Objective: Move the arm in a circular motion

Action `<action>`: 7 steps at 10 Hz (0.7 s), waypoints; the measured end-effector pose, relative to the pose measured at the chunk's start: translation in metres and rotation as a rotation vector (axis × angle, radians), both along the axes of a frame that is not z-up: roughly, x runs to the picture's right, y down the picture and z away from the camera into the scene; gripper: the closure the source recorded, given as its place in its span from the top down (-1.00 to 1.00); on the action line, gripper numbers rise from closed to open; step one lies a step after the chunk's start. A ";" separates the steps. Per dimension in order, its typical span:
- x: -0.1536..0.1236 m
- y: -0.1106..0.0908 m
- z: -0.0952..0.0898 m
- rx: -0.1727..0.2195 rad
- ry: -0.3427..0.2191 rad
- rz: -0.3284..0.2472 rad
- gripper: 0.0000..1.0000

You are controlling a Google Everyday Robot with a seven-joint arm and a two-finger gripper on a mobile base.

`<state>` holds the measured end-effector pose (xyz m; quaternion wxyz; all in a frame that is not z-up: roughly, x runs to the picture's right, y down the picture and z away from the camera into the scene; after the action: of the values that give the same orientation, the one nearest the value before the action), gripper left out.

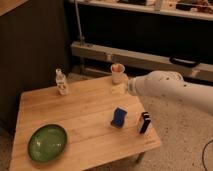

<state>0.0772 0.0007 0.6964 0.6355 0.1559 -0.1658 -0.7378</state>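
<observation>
The arm [170,87] is thick, white and glossy. It reaches in from the right edge over the far right part of the wooden table [80,115]. Its pale cream tip, the gripper [120,89], hangs just in front of and below a white paper cup [118,73] at the table's far edge. The gripper sits above the tabletop, behind a blue object [119,117].
A green plate [47,142] lies at the table's near left. A small clear bottle [61,82] stands at the far left. A dark upright object [144,122] stands near the right edge beside the blue one. A metal rail [145,59] and dark wall run behind the table.
</observation>
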 end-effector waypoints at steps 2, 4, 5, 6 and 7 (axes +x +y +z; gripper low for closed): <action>-0.041 0.019 -0.033 0.031 -0.038 -0.056 0.60; -0.094 0.036 -0.070 0.072 -0.105 -0.140 0.60; -0.117 0.043 -0.087 0.093 -0.136 -0.183 0.60; -0.137 0.048 -0.100 0.110 -0.164 -0.221 0.60; -0.168 0.055 -0.121 0.138 -0.208 -0.278 0.60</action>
<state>-0.0906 0.0556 0.5757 0.4945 0.2499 -0.1995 -0.8082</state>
